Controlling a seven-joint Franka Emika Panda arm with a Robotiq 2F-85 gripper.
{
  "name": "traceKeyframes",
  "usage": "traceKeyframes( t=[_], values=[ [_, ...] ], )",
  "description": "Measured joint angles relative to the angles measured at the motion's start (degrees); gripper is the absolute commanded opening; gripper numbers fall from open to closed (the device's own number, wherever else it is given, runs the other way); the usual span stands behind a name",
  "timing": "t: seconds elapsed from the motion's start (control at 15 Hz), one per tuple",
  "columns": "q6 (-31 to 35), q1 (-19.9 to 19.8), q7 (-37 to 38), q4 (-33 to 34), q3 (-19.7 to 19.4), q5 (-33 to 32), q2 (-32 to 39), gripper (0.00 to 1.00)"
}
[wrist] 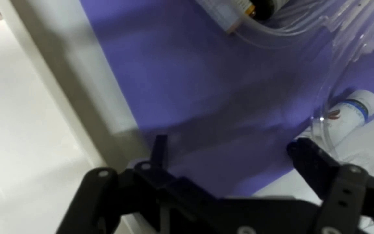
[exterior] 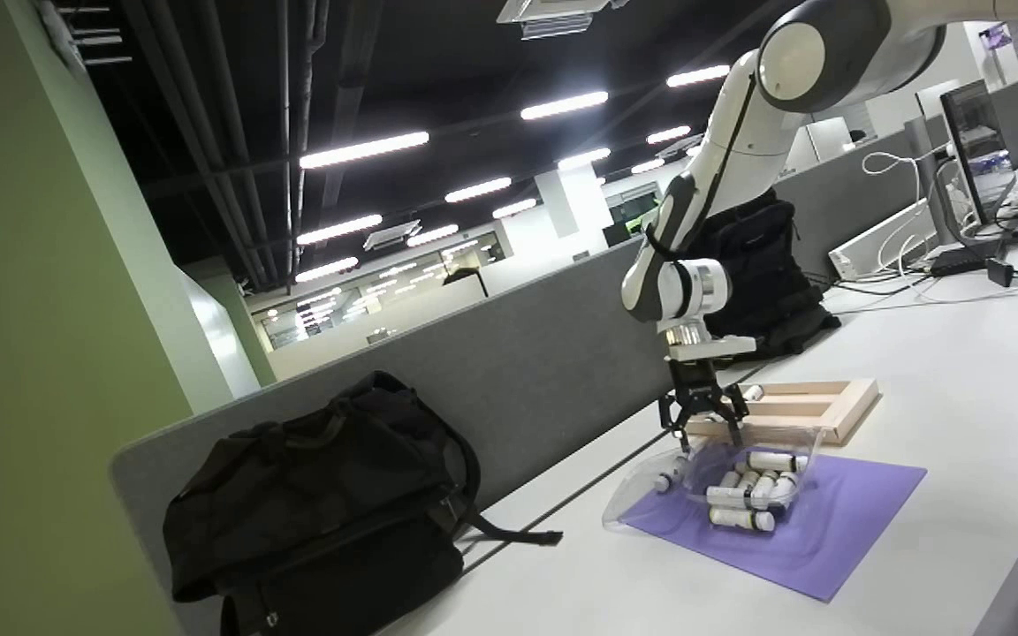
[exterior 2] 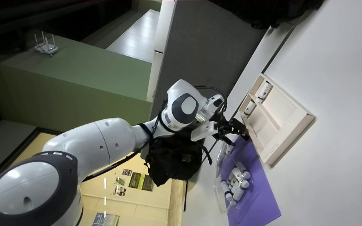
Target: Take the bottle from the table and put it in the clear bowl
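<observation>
in an exterior view, several bottles (exterior: 774, 462) lie in the bowl (exterior: 814, 452); the stray bottle (exterior: 671, 474), mine i'd judge, lies left of it, so grasp and drop remain. my gripper (exterior: 710, 442) hangs spread, bare, over the mat (exterior: 871, 512). clear plastic (wrist: 320, 128) crosses that bottle, likely in my way. the tray (exterior: 849, 408) sits far side.

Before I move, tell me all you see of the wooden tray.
The wooden tray is pale, shallow and rectangular, open side up, with raised walls, at least one inner divider and print too small to read. It lies flat on the white table beside the purple mat; two white bottles lie inside near one end.
</observation>
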Motion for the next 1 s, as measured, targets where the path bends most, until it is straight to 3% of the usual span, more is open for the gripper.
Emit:
traceKeyframes(
  t=[1.0],
  values=[
    [-1.86,1.52,0.03,4.84,1.86,1.41,2.57,1.0]
  ],
)
